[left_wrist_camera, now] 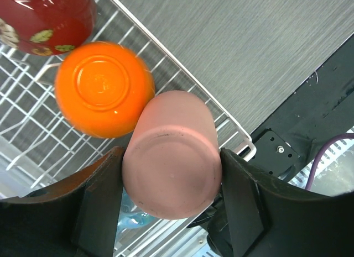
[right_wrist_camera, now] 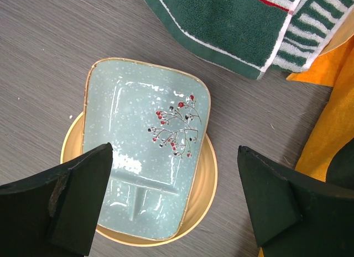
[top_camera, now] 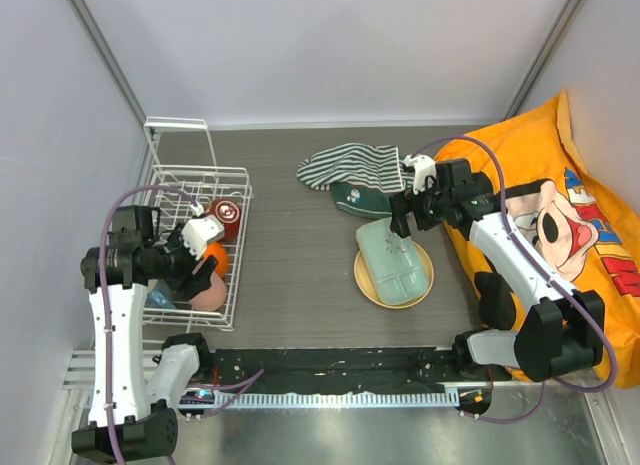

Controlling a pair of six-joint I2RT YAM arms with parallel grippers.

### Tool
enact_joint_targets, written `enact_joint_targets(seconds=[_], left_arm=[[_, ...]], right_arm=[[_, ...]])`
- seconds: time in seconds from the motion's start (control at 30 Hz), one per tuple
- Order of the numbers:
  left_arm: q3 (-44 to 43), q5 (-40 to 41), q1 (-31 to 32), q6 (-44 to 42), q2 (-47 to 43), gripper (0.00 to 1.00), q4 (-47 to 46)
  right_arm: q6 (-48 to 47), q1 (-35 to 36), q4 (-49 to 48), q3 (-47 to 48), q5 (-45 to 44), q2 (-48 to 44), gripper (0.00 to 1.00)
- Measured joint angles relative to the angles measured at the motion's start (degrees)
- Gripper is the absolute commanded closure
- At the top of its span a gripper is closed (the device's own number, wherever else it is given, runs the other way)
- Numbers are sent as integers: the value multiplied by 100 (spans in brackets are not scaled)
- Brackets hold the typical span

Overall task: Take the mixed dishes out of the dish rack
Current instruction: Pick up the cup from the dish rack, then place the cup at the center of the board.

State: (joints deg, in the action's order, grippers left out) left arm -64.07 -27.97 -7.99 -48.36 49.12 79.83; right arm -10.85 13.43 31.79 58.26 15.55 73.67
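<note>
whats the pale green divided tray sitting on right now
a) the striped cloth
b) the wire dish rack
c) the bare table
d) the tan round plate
d, since the pale green tray lies flat on top of the tan round plate, whose rim shows past the tray's edges in the right wrist view.
</note>
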Motion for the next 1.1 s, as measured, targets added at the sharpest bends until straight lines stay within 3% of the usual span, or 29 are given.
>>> enact_joint_targets(seconds=[0.13,0.47,0.77,0.97,1.1], left_arm=[[-343,-9,-2,22,26,100,33],[-1196,-420,-2,101,166,100,-70],[-2251,-1985,-2,708,535,100,-105],[-2090,-3344,0,2092,505,100,-442],[-1292,-4083,-2,4089,229,100,-2181]], right_arm=[[-24,0,2,0,-9,42,1],[-81,0,20,0,11,103,1],[52,46,31,111,1027,94,2],[538,122,-568,332,2094,-94,2],[1233,151,-1537,337,2686,-382,5]])
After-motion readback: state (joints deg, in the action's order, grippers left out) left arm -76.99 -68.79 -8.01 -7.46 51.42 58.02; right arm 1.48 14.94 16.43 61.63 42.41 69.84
